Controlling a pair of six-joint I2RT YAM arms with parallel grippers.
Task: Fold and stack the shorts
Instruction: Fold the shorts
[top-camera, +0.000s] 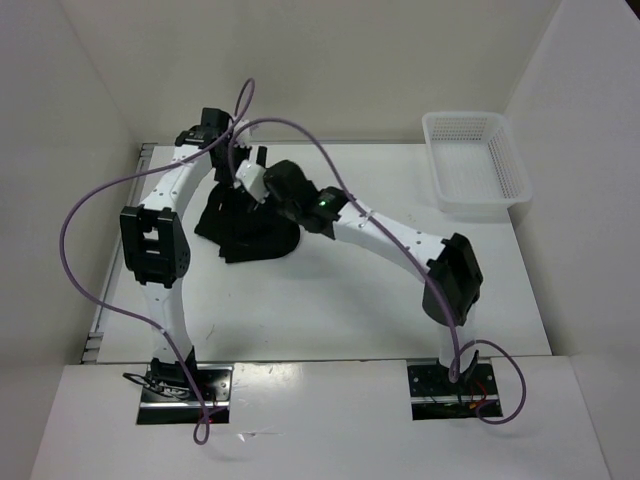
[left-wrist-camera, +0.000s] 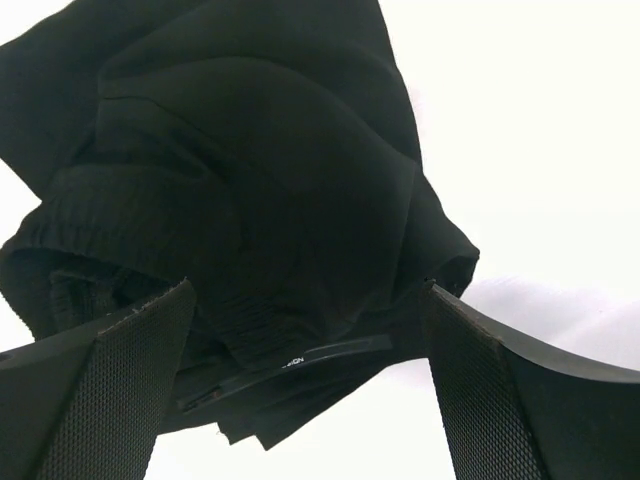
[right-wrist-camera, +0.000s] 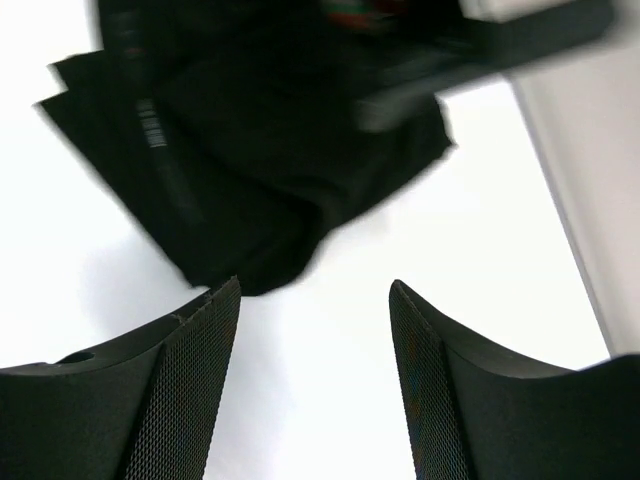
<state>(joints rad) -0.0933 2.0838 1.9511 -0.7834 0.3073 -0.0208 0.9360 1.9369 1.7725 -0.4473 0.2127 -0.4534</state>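
The shorts (top-camera: 245, 228) lie as a loose, bunched heap on the table (top-camera: 350, 320), far side, left of the middle. They are not flat and not yet folded neatly.

The left gripper (left-wrist-camera: 310, 288) has its fingers fully spread. The heap lies just beyond them and nothing is pinched. The right gripper (right-wrist-camera: 315, 283) is about half open with only bare table between the fingers, and the cloth edge lies past its left finger. This view is blurred, so I cannot say if a finger touches the cloth.

I judge the step to be a re-grip in the middle of folding. The next move calls for finding a clear edge, perhaps the ribbed waistband in the left wrist view, and pinching it without catching the layers under it.

The wrists crowd each other over the heap. Open room lies toward the near side and the right. The basket (top-camera: 462, 116) stands well apart in the far right corner.
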